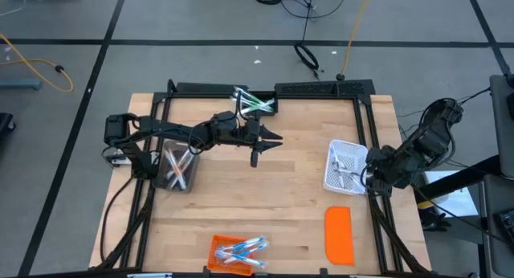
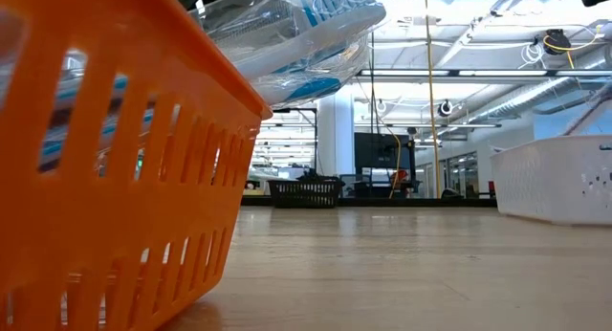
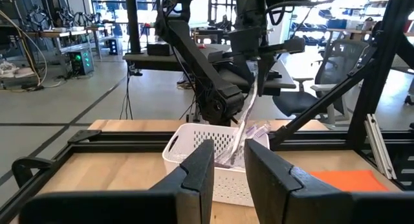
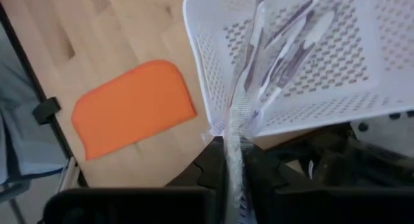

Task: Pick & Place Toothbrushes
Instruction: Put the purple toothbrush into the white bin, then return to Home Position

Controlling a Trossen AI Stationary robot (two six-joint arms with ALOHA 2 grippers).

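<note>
Toothbrush between right gripper's seemingly closed fingers, over white basket.

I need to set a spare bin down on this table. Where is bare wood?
Bare: the middle strip between the left claw and the orange basket. Crowded: the right edge, with the white basket, right claw and orange lid.

Worktop centre bare between orange basket and white basket: open passage. Left gripper hangs over the far-middle. Orange lid lies flat near right edge. Black frame rails border the far side.
</note>
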